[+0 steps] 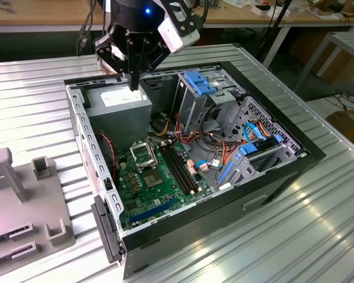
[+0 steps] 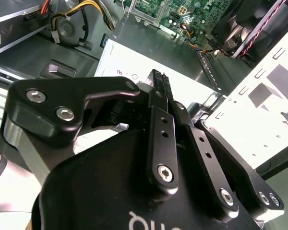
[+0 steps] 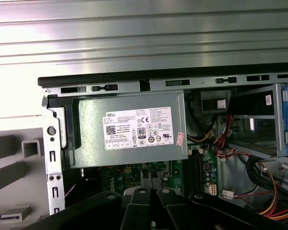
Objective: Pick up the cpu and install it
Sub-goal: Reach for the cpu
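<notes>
While they hang over the boxy grey power supply, the slim black fingers (matte metal) press together.

Claw, matte black; two slender fingers with ridged tips; jointed linkage bars fastened with silver hex-socket screws; rounded black wrist housing bearing a blue indicator light; white-and-grey box mounted at its side; partly seen white lettering on the claw's base.

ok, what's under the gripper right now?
The grey power supply, white label facing up, inside the open case. The gripper covers part of the label; whatever lies beneath the supply is hidden.
</notes>
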Available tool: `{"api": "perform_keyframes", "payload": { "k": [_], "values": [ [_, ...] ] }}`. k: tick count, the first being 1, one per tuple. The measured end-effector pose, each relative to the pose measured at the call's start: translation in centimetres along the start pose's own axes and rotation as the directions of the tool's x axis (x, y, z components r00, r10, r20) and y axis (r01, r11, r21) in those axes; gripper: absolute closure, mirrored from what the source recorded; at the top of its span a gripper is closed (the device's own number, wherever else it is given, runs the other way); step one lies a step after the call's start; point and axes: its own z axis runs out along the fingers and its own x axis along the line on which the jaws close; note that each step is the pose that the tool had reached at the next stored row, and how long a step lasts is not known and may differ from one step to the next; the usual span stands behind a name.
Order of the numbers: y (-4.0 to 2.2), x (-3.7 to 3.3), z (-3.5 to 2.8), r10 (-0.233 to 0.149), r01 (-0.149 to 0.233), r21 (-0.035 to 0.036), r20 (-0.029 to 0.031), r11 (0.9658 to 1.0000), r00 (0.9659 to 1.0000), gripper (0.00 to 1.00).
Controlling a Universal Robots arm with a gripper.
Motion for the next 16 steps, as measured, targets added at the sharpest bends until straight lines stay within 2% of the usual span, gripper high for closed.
{"api": "perform_keyframes", "payload": {
  "k": [16],
  "values": [
    [-0.06,0.73,0.11,0.000,0.000,0.0000,0.0000,1.0000,1.0000,0.89]
  ]
}}
